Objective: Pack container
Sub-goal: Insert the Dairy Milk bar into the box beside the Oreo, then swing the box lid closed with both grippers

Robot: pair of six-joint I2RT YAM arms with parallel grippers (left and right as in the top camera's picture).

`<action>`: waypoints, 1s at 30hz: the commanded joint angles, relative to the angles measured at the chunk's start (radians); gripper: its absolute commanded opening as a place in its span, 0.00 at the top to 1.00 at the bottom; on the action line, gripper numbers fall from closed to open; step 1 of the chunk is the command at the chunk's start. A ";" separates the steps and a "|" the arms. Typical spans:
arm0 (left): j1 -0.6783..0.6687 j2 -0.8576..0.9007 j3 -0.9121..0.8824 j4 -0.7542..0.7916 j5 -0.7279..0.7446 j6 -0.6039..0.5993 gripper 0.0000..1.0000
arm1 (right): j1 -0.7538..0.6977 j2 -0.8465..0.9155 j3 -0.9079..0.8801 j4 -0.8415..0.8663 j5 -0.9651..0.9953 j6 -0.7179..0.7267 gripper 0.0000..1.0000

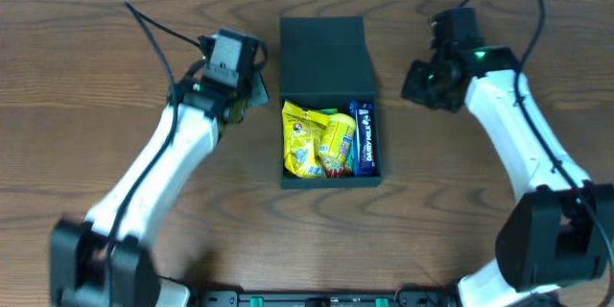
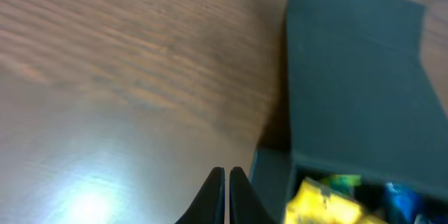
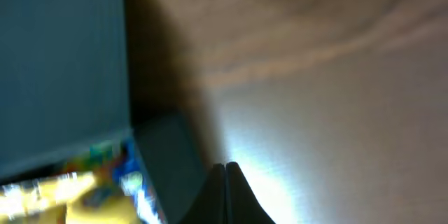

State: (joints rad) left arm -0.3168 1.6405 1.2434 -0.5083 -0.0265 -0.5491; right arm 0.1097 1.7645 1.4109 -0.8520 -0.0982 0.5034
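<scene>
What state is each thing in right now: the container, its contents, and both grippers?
container: open, lid flap back, snacks inside.
yellow snack packets: lying inside the container.
blue chocolate bar: inside, along a side wall.
left gripper: shut, empty, beside the container.
right gripper: shut, empty, beside the container.

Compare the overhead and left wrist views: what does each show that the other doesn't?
Only overhead: both arms, the right gripper, and the whole container with its lid flapped back. Only left wrist: the left gripper close up, fingertips shut together, holding nothing, near the container's corner. Both: the open container, yellow packets, blue bar, wooden table.
</scene>
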 commanded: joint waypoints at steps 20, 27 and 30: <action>0.158 0.587 0.304 0.251 0.720 -0.096 0.94 | 0.018 0.388 0.002 0.519 -0.659 -0.053 0.99; 0.157 0.566 0.425 0.102 0.793 0.033 0.94 | -0.001 0.370 0.054 0.500 -0.745 -0.155 0.98; 0.158 0.520 0.481 -0.002 0.776 0.122 0.94 | -0.008 0.325 0.109 0.433 -0.742 -0.224 0.98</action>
State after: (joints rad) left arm -0.1402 2.2173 1.6730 -0.4797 0.6998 -0.5266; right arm 0.0940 2.1460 1.4601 -0.4152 -0.7418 0.3485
